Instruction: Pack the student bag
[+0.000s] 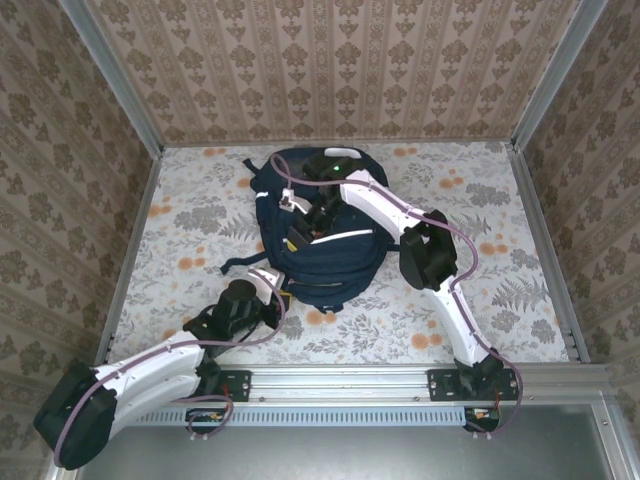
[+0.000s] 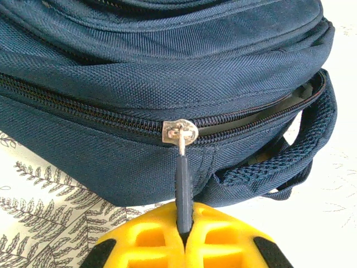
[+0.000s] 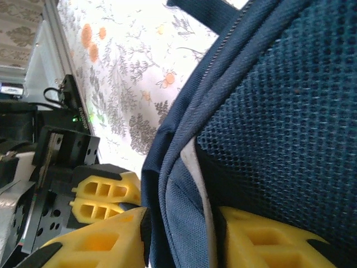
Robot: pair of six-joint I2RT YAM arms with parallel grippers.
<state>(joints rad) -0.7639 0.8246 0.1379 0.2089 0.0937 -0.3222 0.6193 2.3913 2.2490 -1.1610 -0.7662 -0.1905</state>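
Zipping looks part done: the student bag (image 1: 320,235) lies mid-table toward the far side, the left gripper (image 2: 183,226) clenched on the zipper pull (image 2: 182,178), the teeth closed on one side of the slider (image 2: 179,133) and gaping on the other, while the right gripper (image 3: 184,234) apparently pinches the bag's edge.

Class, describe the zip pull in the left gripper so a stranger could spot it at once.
Find the navy student bag on the floral tablecloth, then follow the zip on its near end to the silver slider. Hanging from it is a slim dark-blue pull tab, the only strip pinched between the yellow fingers of the left gripper.
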